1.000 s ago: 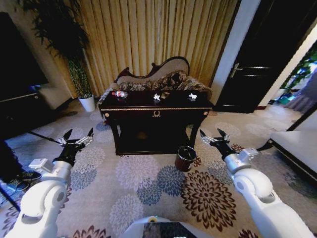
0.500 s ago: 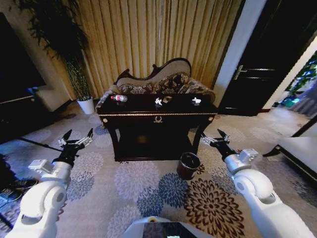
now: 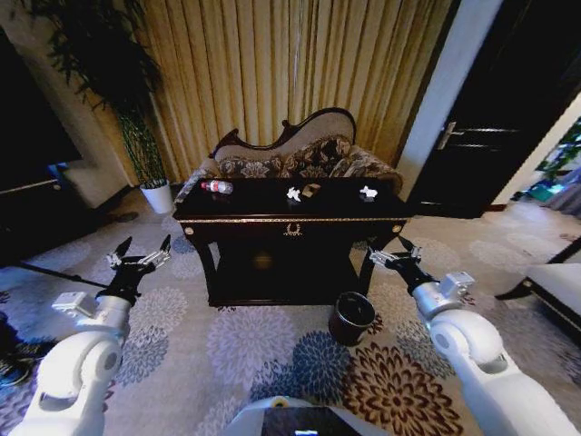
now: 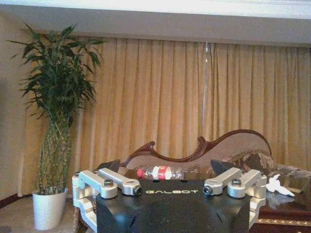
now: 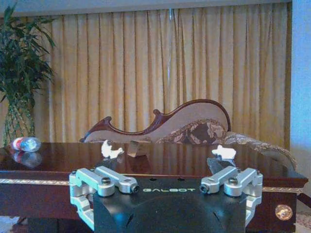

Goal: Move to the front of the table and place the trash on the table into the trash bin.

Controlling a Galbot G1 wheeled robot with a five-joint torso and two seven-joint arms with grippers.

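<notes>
While the robot faces the dark gold-trimmed wooden surface [image 3: 289,221], both tools, left [image 3: 139,256] and right [image 3: 394,256], hang spread wide and empty before it. On it lie the clear red-capped plastic bottle [image 3: 216,186] and white crumpled scraps [image 3: 293,193]; the round reddish-brown bin [image 3: 351,317] stands below its front. Driving closer risks nudging that bin or striking the edge.

Both arms reach fwd, elbows low, toward the desk [image 3: 289,221]. Left gripper [image 3: 139,259] hangs off the desk's left-front corner, jaws spread wide, empty. Right gripper [image 3: 391,256] sits by the desk's right-front leg, jaws also apart, empty. Wrists roughly level, approx. same height.
</notes>
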